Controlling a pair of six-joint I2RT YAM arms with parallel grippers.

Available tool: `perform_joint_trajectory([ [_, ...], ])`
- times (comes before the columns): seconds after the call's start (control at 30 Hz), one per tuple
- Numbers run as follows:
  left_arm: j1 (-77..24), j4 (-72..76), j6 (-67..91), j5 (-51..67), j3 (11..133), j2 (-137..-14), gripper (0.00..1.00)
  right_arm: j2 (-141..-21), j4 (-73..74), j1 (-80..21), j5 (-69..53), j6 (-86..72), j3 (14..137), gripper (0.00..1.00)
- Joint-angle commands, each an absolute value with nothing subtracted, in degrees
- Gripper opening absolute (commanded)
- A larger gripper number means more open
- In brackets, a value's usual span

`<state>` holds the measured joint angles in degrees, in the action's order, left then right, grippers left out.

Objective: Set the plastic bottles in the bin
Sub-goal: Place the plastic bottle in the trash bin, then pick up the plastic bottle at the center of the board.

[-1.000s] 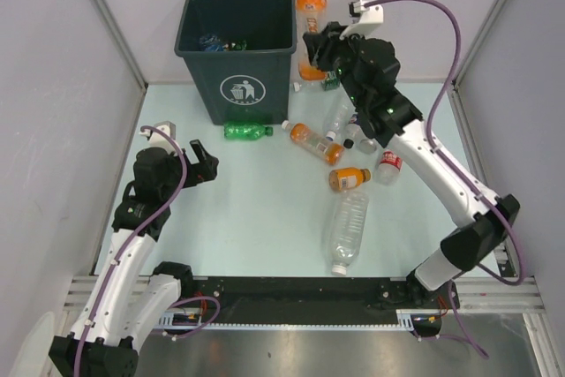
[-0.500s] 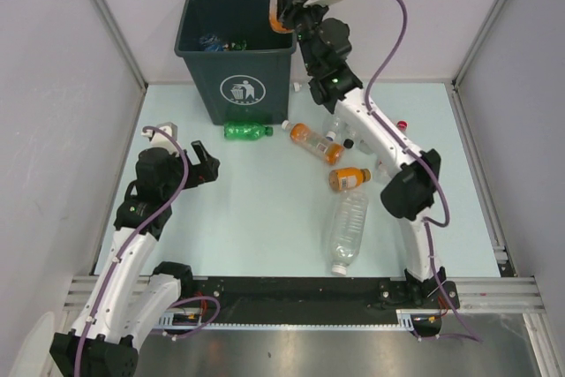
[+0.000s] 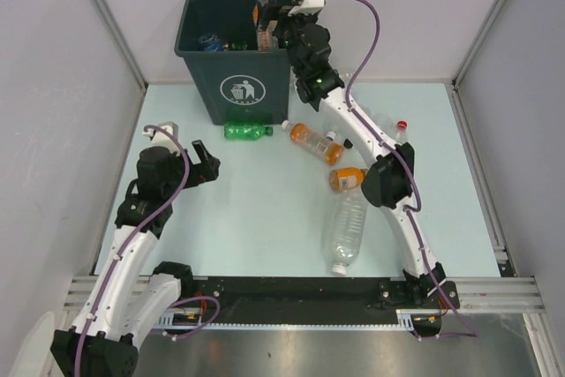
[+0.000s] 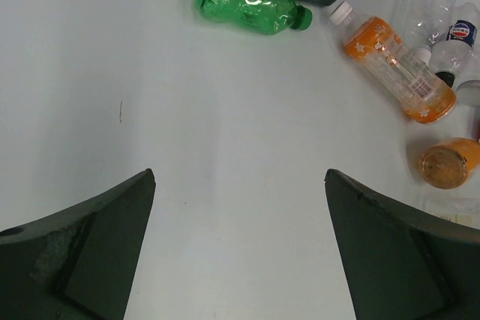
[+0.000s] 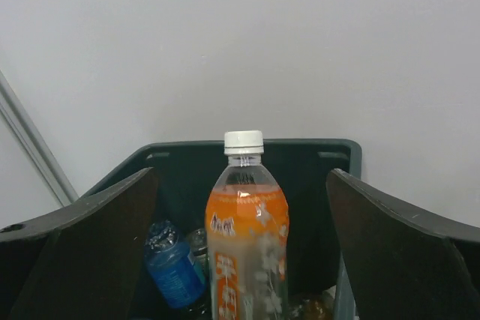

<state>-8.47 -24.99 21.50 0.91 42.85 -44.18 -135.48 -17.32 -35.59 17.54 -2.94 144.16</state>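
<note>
bin [image 3: 212, 77] w/ blue btl [image 5: 174, 271], orange btl [image 5: 246, 230] upright

The bin [image 3: 265, 72] is dark green-grey with a white pictogram [image 3: 241, 91], the upright bottle [image 5: 246, 237] is orange with a white cap and white flower print, the table [image 3: 265, 209] is pale blue-green, the green bottle [image 4: 247, 1] has a green cap, and the big bottle [image 3: 346, 227] is clear.

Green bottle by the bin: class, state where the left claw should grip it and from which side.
Mid-body, from straight above, the left claw closing across its width. The green bottle lies on its side along the bin front, cap pointing right, leaving its top and near flank exposed; the bin may crowd the far flank.
</note>
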Motion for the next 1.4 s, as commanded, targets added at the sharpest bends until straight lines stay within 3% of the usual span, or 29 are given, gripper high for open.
perform_joint_trajectory([
  [0.0,-8.1,-23.6,21.8,2.0,42.5,-43.9,1.00,-133.2,-18.7,-35.2,17.2,-2.0,146.7,1.00],
  [0.2,-8.1,-23.7,22.0,2.0,42.6,-43.8,1.00,-126.9,-18.5,-35.9,18.5,-0.2,142.3,1.00],
  [0.43,-8.1,-23.9,21.9,1.4,42.7,-43.4,1.00,-111.3,-17.8,-37.1,22.1,0.9,123.9,1.00],
  [0.9,-8.0,-24.9,21.4,0.8,43.2,-43.6,1.00,-80.4,4.8,-36.4,30.7,-4.8,90.5,1.00],
  [1.13,-7.9,-24.5,21.4,1.1,43.1,-43.2,1.00,-72.1,30.2,-23.2,26.6,-18.8,82.5,1.00],
  [1.37,-7.9,-24.4,21.4,1.0,42.9,-43.3,1.00,-74.2,37.4,-13.4,29.4,-23.2,73.4,1.00],
])
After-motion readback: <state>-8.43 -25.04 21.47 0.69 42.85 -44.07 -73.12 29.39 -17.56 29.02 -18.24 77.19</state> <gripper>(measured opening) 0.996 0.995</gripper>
